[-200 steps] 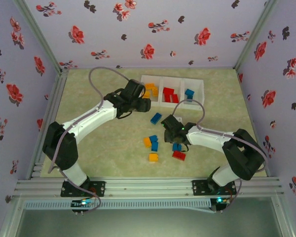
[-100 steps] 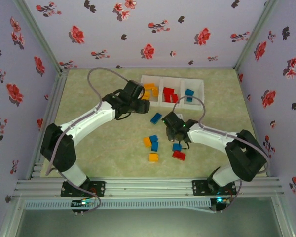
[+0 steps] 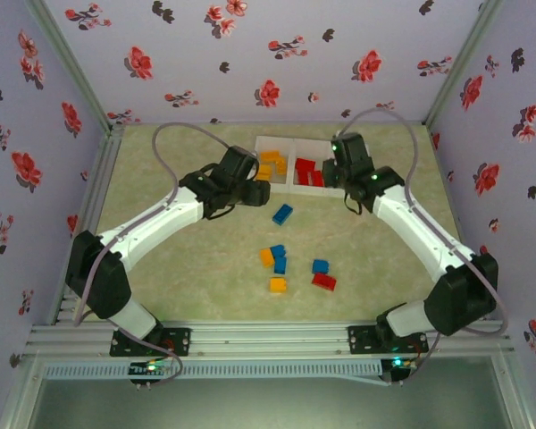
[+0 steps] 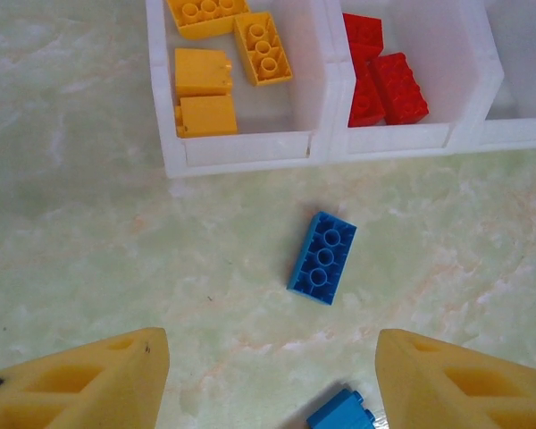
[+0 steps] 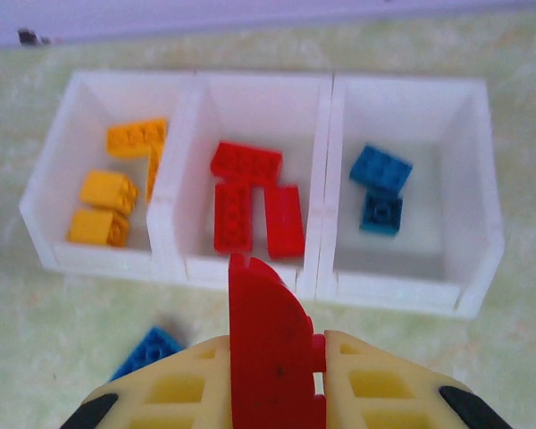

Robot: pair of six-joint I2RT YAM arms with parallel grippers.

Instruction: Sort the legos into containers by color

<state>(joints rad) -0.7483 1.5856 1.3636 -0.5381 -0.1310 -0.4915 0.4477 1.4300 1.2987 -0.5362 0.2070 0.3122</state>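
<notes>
Legos (image 5: pixel 284 222) partly sorted. White tray (image 5: pixel 250 266) sits at far side of table (image 3: pixel 205 286), 3 compts in a row. Left compt holds orange-yellow bricks (image 4: pixel 203 71), 4 visible from left wrist cam. Mid compt holds 3 red bricks (image 5: pixel 232 214). Right compt holds 2 blue bricks (image 5: pixel 381 170).

R gripper (image 5: pixel 275 380) is clamped on a red lego (image 5: pixel 268 322), held on edge btwn its yellow fingers (image 5: pixel 179 389). In the wrist view the piece stands in front of the mid compt's near wall. From top cam, R arm (image 3: pixel 411 223) reaches over the tray's right half.

L gripper (image 4: pixel 268 344) has jaws apart, nothing btwn them, hovering over table near the tray's left end. Ahead of it is a lone blue lego (image 4: pixel 322 257), studs down, flat on table. It lies near the tray but apart from it, approx opposite the wall btwn left & mid compts.

Loose on table nearer the arm bases, top cam:
- orange piece (image 3: pixel 266 256) just beside a blue piece (image 3: pixel 278 259)
- yellow piece (image 3: pixel 277 285) near those two, toward the bases
- second blue piece (image 3: pixel 320 266) w/ a red piece (image 3: pixel 323 281) just beside it
</notes>
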